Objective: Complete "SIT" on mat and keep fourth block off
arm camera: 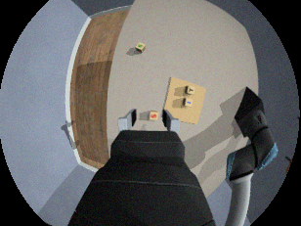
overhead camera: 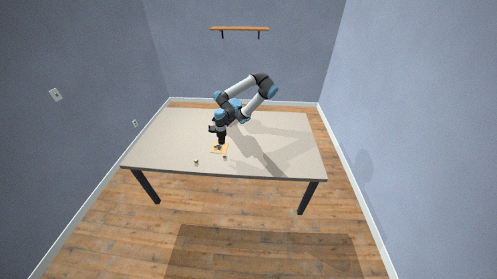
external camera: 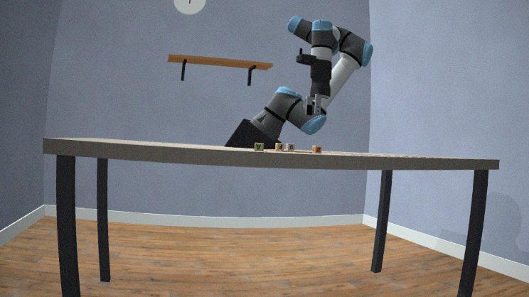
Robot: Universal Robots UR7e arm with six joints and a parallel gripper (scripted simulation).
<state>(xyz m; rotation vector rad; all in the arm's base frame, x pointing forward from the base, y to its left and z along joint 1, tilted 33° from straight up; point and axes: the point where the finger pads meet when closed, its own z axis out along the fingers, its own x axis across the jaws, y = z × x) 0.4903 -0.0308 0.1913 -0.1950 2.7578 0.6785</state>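
Note:
My gripper (external camera: 315, 106) is open and empty, well above the table. In the wrist view the fingers frame an orange block with a red letter (arm camera: 153, 116) that lies on the table far below, just off the tan mat (arm camera: 186, 100). The same block shows in the side view (external camera: 316, 148) and in the overhead view (overhead camera: 224, 155). Two pale blocks (arm camera: 189, 89) (arm camera: 187, 101) lie on the mat, side by side (external camera: 279, 146) (external camera: 290, 146). A yellow-green block (arm camera: 141, 46) (overhead camera: 196, 160) lies apart on the bare table. The letters are too small to read.
The mat (overhead camera: 222, 147) lies near the table's front edge, which faces the wooden floor. The arm's base (external camera: 249, 134) and elbow stand behind the mat. A wall shelf and a clock hang far behind.

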